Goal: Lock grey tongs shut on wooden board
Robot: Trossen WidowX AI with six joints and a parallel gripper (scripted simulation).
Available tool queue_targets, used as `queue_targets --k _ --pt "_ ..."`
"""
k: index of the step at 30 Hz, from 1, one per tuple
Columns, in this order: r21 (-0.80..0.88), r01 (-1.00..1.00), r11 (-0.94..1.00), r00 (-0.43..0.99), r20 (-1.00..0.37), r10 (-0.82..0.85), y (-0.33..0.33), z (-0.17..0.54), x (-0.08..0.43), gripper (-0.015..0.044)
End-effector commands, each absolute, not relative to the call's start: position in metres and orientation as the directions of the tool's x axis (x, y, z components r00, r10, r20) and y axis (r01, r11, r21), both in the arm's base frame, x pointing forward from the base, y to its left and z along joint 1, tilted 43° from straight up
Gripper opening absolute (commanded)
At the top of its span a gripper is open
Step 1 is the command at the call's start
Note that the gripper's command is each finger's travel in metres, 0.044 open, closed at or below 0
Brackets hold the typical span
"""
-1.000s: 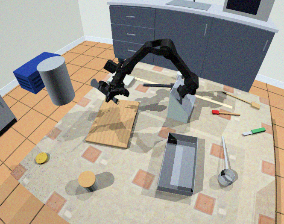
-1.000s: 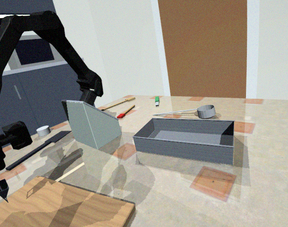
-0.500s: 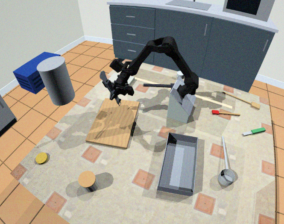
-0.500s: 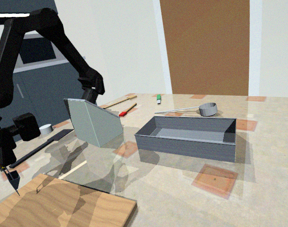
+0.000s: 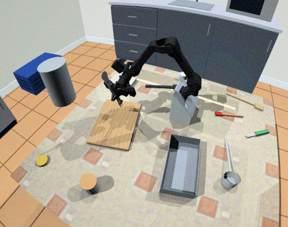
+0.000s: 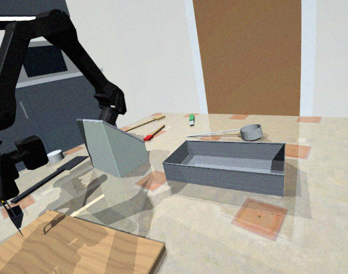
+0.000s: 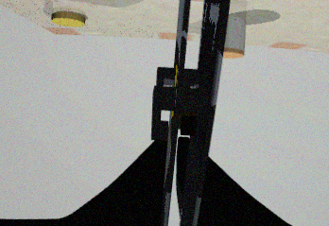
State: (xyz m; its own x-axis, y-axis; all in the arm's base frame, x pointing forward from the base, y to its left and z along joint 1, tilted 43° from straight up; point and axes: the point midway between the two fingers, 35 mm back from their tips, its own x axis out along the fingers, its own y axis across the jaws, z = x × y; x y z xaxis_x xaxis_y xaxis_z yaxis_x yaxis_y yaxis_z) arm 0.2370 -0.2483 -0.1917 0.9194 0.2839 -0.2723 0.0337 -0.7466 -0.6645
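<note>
My gripper (image 5: 112,91) (image 7: 173,146) is shut on the grey tongs (image 5: 105,76) (image 6: 15,213) (image 7: 215,21) and holds them in the air near the far left end of the wooden board (image 5: 114,131) (image 6: 129,246). The tongs are tilted steeply. Their rounded tip end points up and left, and their hinge end with a thin wire loop points down toward the board. Their arms lie close together, with a narrow gap in the wrist view. The lock inside the hinge shows as a small yellow piece. The roasting tin (image 5: 180,195) (image 6: 224,178) is empty.
A grey-green slanted block (image 5: 178,111) (image 6: 123,153) stands by the arm's base. An orange-topped can (image 5: 88,182) and a yellow disc (image 5: 42,160) lie toward the front left. A ladle-like pan (image 5: 230,180) (image 6: 251,132) is right of the tin.
</note>
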Motion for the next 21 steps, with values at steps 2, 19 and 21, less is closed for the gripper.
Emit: queue_targets --k 2,19,21 --pt "-0.665 0.039 -0.746 0.923 -0.262 0.282 -0.2496 -0.1897 0.237 -0.015" --pt "-0.667 0.028 -0.745 0.912 -0.288 0.292 -0.2518 -0.194 0.24 -0.015" --pt "-0.668 0.017 -0.744 0.899 -0.315 0.303 -0.2539 -0.1983 0.243 -0.015"
